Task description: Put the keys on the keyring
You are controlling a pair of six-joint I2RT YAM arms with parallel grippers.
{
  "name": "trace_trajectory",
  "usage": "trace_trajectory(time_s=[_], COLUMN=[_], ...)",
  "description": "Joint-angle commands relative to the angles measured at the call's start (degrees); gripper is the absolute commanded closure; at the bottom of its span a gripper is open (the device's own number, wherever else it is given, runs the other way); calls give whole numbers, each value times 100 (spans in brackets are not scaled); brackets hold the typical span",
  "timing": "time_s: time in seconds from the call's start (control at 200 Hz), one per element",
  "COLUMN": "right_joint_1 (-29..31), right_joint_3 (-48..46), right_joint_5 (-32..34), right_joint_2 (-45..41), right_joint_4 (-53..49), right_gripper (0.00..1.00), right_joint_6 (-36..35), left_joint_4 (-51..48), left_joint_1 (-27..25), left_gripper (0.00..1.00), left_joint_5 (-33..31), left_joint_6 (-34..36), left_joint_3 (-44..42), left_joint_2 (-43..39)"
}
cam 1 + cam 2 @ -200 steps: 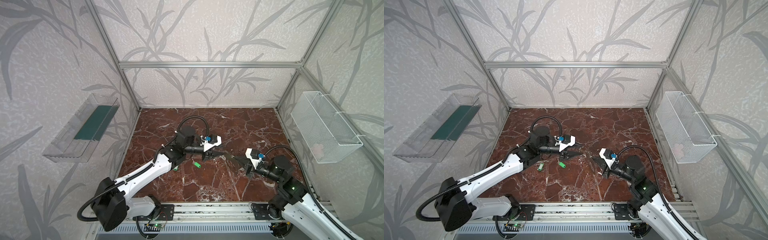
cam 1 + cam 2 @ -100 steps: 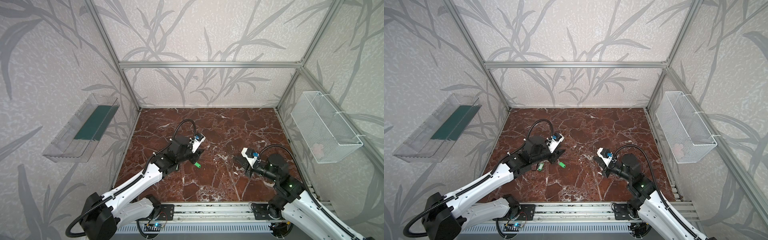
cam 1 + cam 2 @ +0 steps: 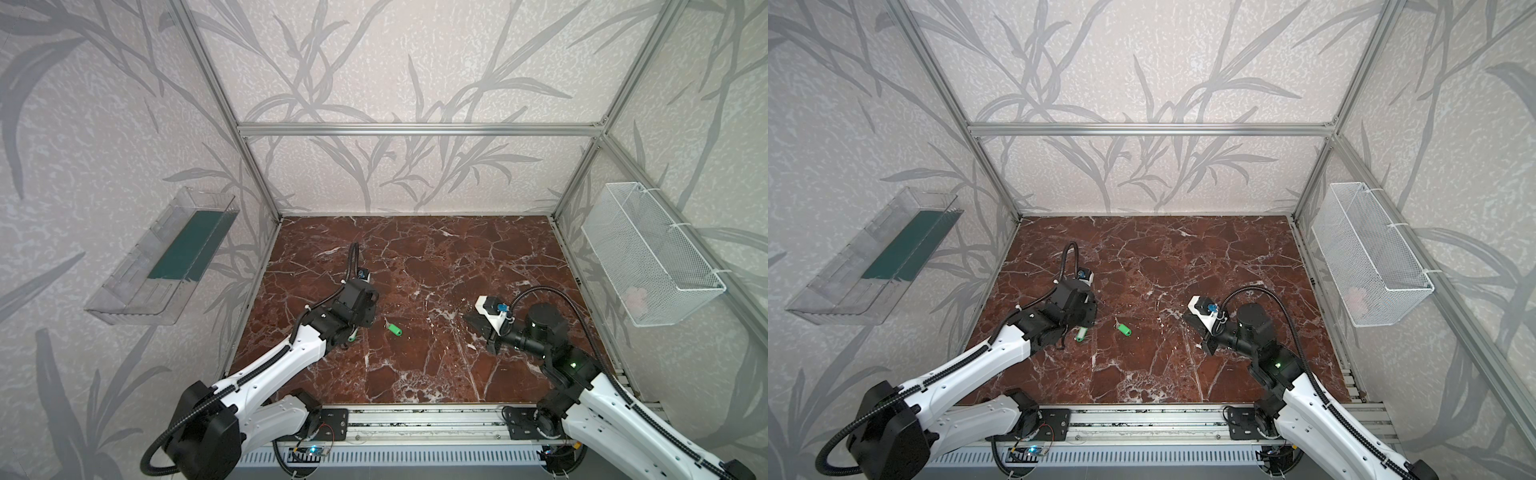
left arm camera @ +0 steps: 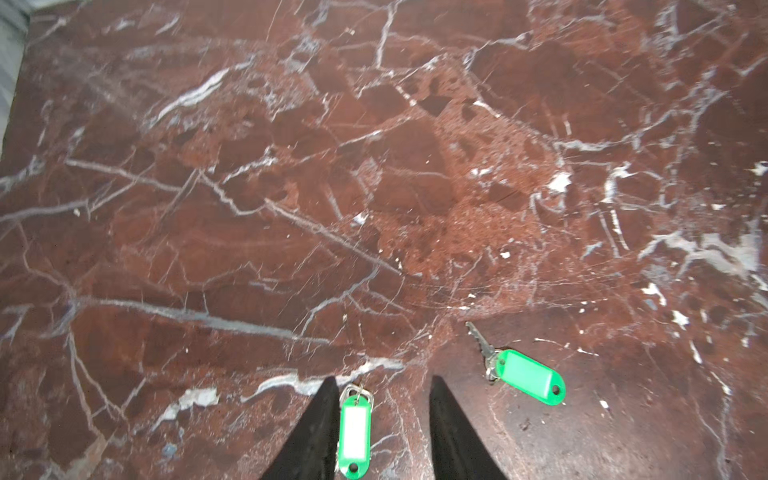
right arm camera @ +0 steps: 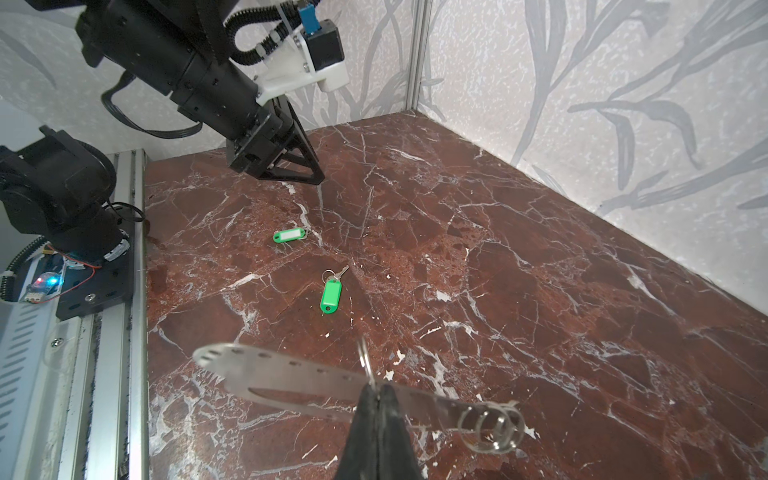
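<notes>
1. Marble tabletop: dark red-brown, veined in white and grey.
2. Key tags: bright green; one has a white label window, the other a pale green one.
3. Keyring plate: silvery grey metal.
4. Walls: pale, textured, with grey leaf pattern.
5. Wire basket: white mesh.
6. Clear tray: dark green liner.
7. Arms: white links, black joints.

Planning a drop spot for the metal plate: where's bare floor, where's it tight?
Bare: the marble floor from the back wall to both arms, and the front middle strip before the rail. Tight: around the left end effector, with one green tag below its fingers and the second green tag just beside.
</notes>
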Motion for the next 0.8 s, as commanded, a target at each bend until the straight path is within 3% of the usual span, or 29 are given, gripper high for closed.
trace_trajectory(time_s=[0.0, 0.15, 0.5, 0.795], right_joint_1=[36, 46, 49, 60], right_joint_3=[-16, -43, -34, -78], right_joint_5=[-184, -330, -526, -480], right_joint_2=[67, 252, 562, 555], right_joint_4=[338, 564, 878, 892], right_gripper=[100, 100, 100, 100], right_joint_6=[22, 71, 191, 229], left_joint_4=[-74, -84, 176, 581], left_joint_1=[137, 385, 511, 564], left_gripper=[63, 63, 62, 49], left_joint_5=[-405, -282, -43, 371], left_joint_6=[-709, -1087, -1250, -1588], left_joint_3=[-212, -322, -400, -698], left_joint_2=[-6, 58, 826, 966])
